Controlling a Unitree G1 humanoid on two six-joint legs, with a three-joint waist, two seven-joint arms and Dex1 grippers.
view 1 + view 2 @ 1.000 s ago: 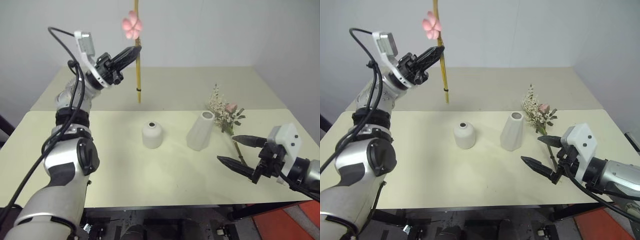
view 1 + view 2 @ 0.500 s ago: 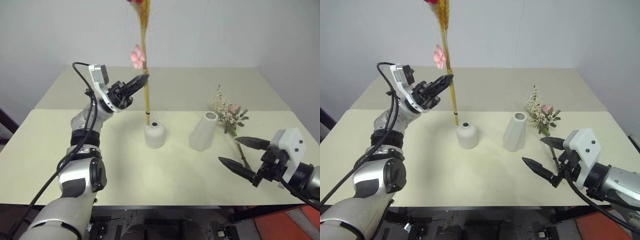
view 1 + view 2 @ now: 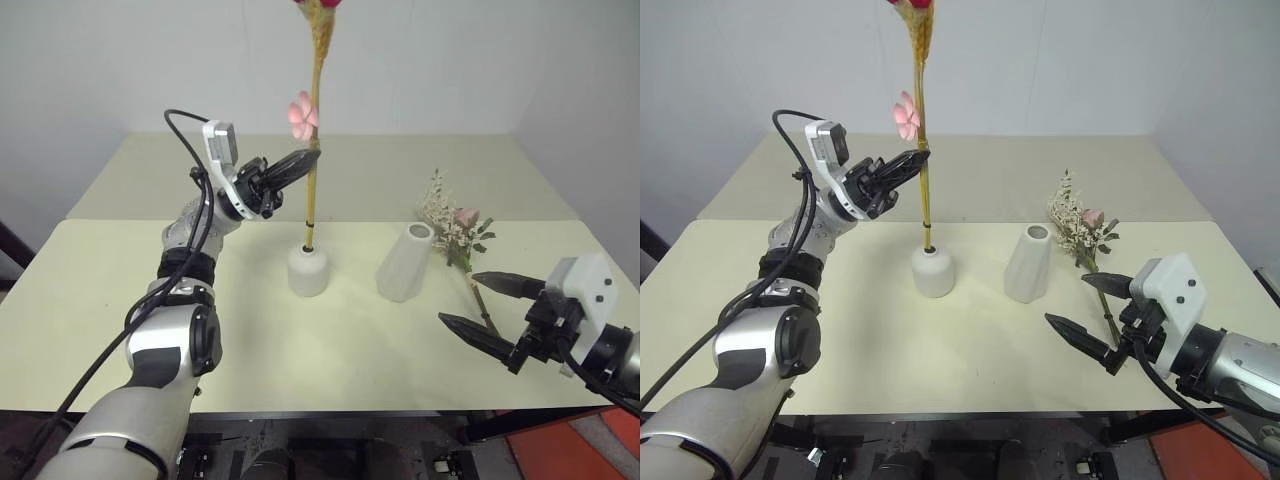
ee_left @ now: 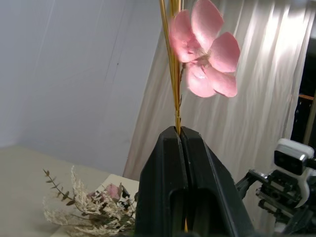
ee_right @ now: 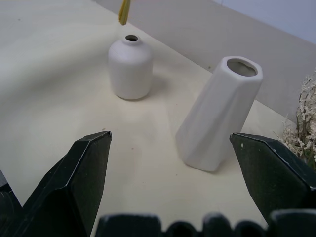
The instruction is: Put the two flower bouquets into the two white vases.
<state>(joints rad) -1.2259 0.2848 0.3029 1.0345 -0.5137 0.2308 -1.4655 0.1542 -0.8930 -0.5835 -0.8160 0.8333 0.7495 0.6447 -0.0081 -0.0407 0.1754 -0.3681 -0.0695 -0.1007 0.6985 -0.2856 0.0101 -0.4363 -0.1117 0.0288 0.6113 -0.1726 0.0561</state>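
Wheat bunch (image 3: 312,150) pinched by left gripper (image 3: 308,157), tip above short vase (image 3: 307,270); right gripper (image 3: 478,303) wide.

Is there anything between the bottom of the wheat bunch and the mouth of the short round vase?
Nothing visible. The left end effector holds the wheat-stalk bunch upright, its stem tips hanging just above the short rounded vase, whose narrow mouth is open and unblocked. The taller faceted vase stands off to the side.

The pale cream bench (image 3: 250,330) carries a short rounded vase (image 3: 307,271), a taller faceted vase (image 3: 404,263) beside it — and a bushy white-sprig bouquet (image 3: 452,228) lying flat near the taller vase.
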